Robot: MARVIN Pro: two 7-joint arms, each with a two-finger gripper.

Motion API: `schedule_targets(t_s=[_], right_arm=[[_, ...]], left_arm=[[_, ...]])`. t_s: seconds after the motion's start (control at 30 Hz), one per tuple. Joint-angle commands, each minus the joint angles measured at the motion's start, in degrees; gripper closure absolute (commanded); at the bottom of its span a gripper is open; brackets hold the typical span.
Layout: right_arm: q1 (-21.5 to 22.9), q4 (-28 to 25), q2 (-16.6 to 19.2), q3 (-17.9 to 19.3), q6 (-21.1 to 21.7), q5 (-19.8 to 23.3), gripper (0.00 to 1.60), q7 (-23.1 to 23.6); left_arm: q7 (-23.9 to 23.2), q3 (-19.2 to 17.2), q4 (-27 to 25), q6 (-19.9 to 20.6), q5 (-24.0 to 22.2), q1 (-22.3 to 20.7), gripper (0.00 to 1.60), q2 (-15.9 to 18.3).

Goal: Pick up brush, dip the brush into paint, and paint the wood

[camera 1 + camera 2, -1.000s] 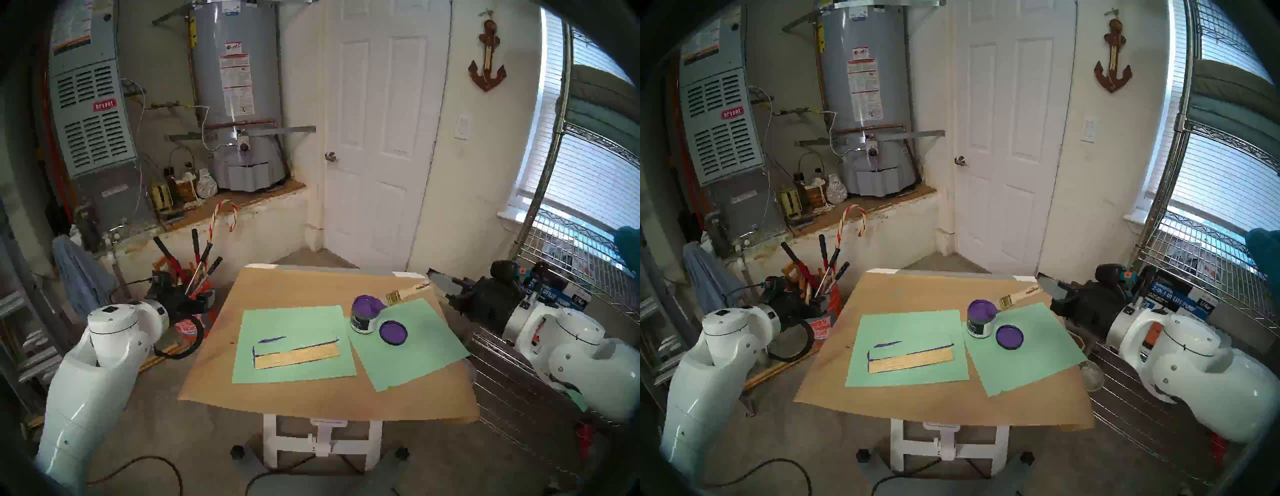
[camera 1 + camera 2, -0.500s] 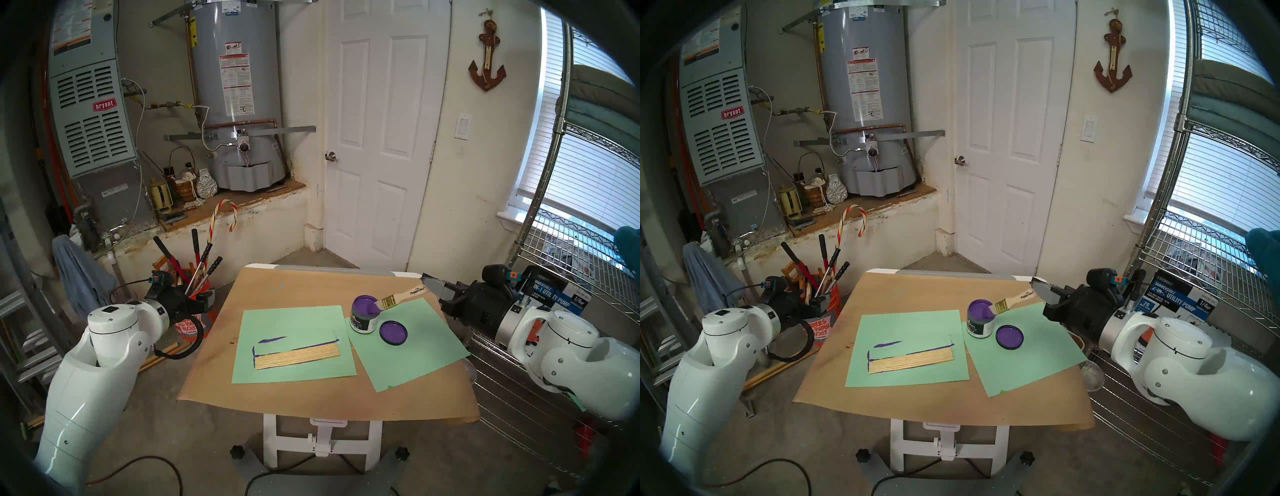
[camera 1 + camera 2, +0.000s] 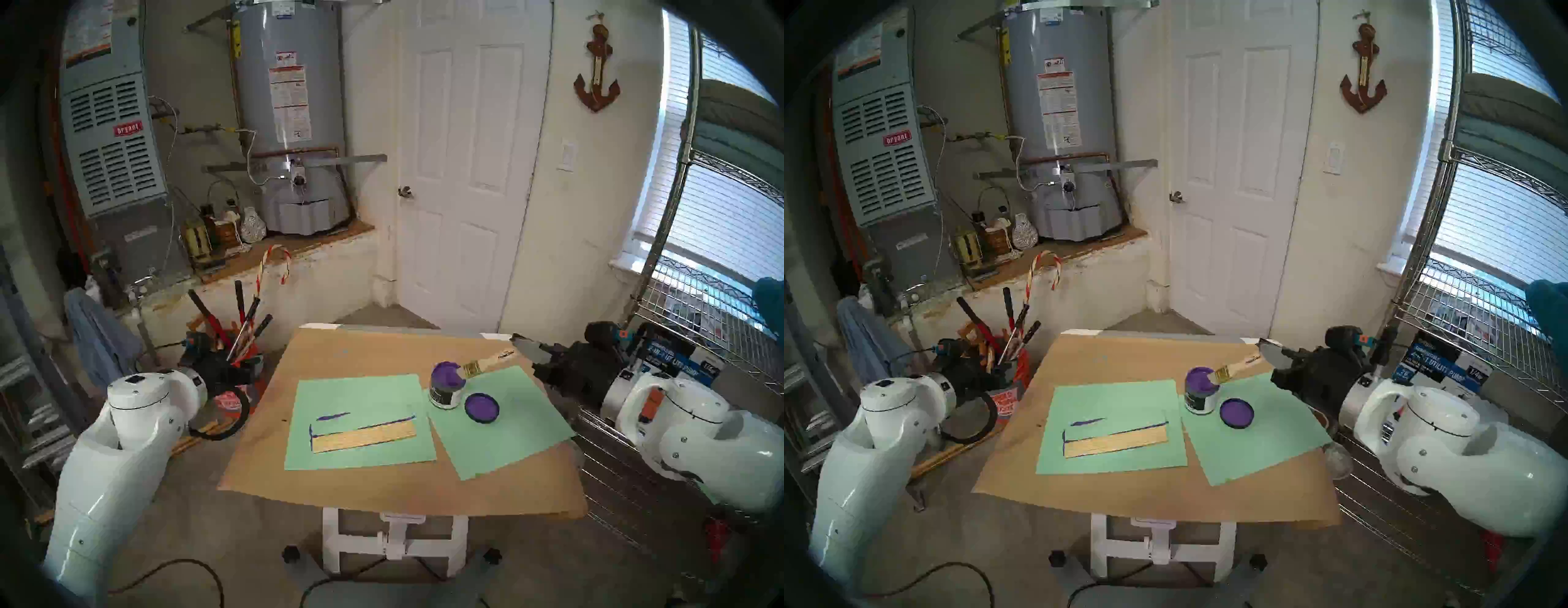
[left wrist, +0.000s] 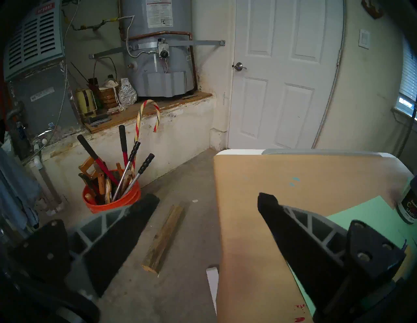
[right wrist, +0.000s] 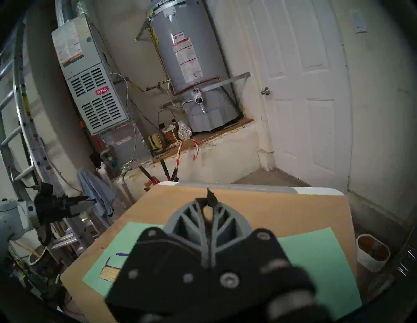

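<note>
right gripper (image 3: 521, 344) clamped on the brush (image 3: 488, 364) — bristles in the paint (image 3: 445, 384); left gripper (image 4: 208, 199) agape

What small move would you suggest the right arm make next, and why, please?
Probably lift the brush clear of the paint jar: the right gripper is shut on its handle, the bristles sit in the purple paint, and the wood is bare.

Head pair looks down on the table (image 3: 399, 488); wrist views face it level, sideways.
</note>
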Motion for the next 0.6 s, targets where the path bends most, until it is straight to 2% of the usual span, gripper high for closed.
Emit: schedule_targets(t_s=[0.0,0.37,0.57], right_arm=[[2.4,-2.5,-1.1,0.3,-1.6,0.6,1.6,-2.1],[4.4,-2.1,-0.5,-1.7,-1.2,0.8,1.6,-2.6],[4.4,-2.4,0.3,-4.9,-1.6,-3.3,1.6,-4.0]], left_arm=[[0.1,-0.6,-1.0,-0.2,-0.1,-0.3,0.0,0.1],[0.1,-0.6,-1.0,-0.1,-0.1,-0.3,0.0,0.1],[0.1,-0.6,-1.0,-0.1,-0.1,-0.3,0.0,0.1]])
